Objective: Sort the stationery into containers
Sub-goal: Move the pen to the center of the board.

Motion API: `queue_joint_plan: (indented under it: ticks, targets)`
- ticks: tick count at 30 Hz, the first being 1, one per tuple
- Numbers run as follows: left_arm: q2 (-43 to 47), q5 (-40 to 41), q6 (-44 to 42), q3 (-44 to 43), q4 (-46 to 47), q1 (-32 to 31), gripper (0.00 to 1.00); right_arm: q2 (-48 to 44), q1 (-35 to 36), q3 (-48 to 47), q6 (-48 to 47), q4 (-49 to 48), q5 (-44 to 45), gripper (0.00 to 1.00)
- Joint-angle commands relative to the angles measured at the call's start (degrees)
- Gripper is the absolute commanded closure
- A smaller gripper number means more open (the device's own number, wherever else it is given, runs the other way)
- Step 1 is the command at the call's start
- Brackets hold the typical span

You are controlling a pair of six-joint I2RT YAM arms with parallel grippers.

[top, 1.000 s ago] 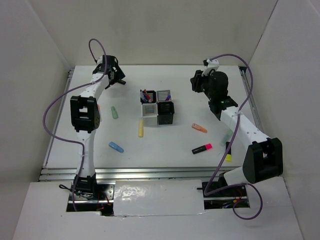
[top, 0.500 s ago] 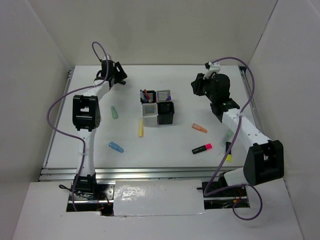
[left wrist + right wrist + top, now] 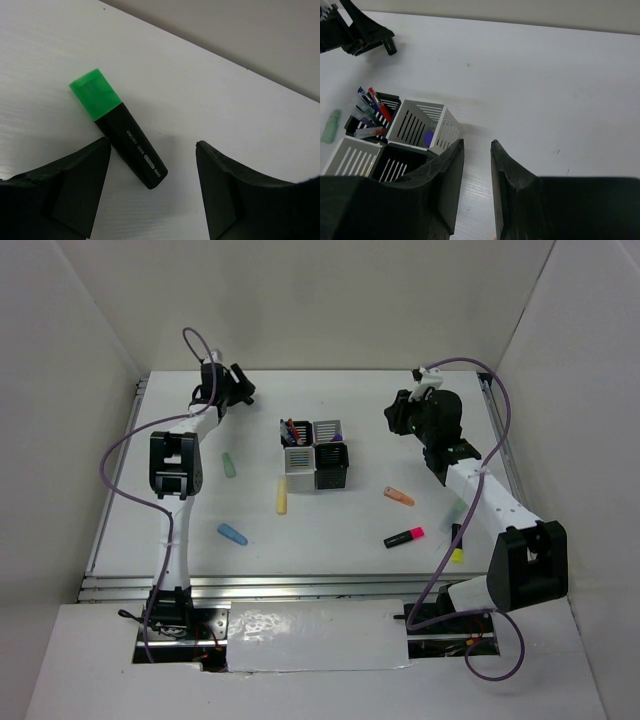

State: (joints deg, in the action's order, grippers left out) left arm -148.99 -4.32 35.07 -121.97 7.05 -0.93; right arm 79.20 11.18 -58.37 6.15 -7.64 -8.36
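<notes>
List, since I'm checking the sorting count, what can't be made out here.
- Top view: green-capped highlighter partly hidden under the left gripper; only the left wrist shows it whole.
- Top view: pens in the far black cup too small to count.
- Right wrist: near black cup cut off by the right gripper.
- Top view: yellow-ended highlighter partly behind the right arm.

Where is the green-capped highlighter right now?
In the left wrist view, the highlighter lies flat on the table, between the fingers of the open left gripper, near the table's far edge.
</notes>
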Motion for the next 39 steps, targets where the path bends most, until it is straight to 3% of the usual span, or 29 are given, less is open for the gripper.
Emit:
queue_joint_plan:
  ticks: [1, 8, 13, 21, 28, 39]
  targets:
    - [0.2, 1.5, -0.7, -3.0, -0.5, 0.2, 0.2, -1.1, -0.5, 0.1, 0.3, -0.7, -0.9, 0.65]
    - [0.2, 16.0, -12.3, -6.0, -10.1, -1.9, 0.22, -0.4, -0.5, -0.3, 0.4, -0.4, -1.3, 0.66]
    - [0.6, 17.0, -17.7, -6.9, -12.1, -4.1, 0.21, -0.4, -0.6, 0.1, 0.4, -0.4, -1.4, 0.66]
    - [0.0, 15.9, -16.3, -7.2, -10.8, -6.3, 0.18, -1.1, -0.7, 1.2, 0.4, -0.5, -1.5, 0.66]
    - [-4.8, 25.2, -20.4, -13.5, -15.0, -8.3, 0.21, -1.8, -1.5, 2.2, 0.2, -1.0, -1.7, 0.65]
    - [-5.3, 28.8, -25.7, -15.0, -17.6, -8.8, 0.21, -1.3, -2.1, 1.6, 0.4, -1.2, -2.1, 0.65]
